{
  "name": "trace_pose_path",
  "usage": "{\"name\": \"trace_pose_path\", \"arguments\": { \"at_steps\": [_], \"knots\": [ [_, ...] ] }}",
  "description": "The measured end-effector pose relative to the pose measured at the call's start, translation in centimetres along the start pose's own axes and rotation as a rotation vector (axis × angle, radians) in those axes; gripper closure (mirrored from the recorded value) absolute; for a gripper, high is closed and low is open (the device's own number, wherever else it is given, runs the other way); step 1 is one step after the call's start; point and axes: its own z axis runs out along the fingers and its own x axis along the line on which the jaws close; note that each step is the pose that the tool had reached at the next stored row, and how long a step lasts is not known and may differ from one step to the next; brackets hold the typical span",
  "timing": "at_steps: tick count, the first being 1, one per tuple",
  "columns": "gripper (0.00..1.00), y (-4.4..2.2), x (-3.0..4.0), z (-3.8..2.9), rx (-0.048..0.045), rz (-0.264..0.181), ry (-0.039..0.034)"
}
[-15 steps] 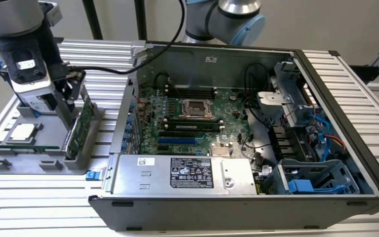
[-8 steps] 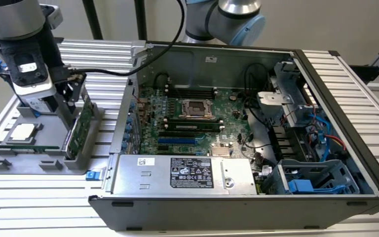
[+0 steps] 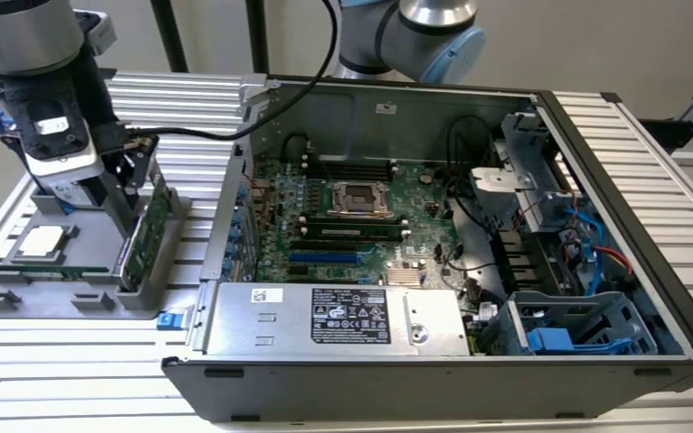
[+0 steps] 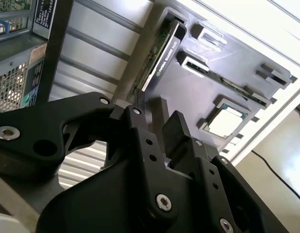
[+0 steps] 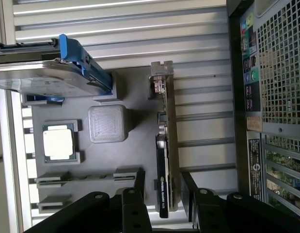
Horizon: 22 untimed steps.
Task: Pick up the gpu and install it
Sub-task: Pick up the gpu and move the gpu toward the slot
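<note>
The gpu [image 5: 165,136] is stood on its thin edge in the grey holder [image 5: 135,150], which is set on the table [image 3: 82,361] beside the open computer case [image 3: 443,379]. The tool [image 5: 163,187] is spread wide over one end of the card, with a finger seen at each flat side, and nothing is gripped. For a good hold, the card should be kept in the middle of the gap and squeezed flat, not tilted.
</note>
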Motion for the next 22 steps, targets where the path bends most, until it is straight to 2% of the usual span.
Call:
{"name": "trace_pose_path", "arguments": {
  "at_steps": [22],
  "knots": [
    [0.0,-0.05,0.01,0.99,0.0001,0.0,0.0001]
  ]
}}
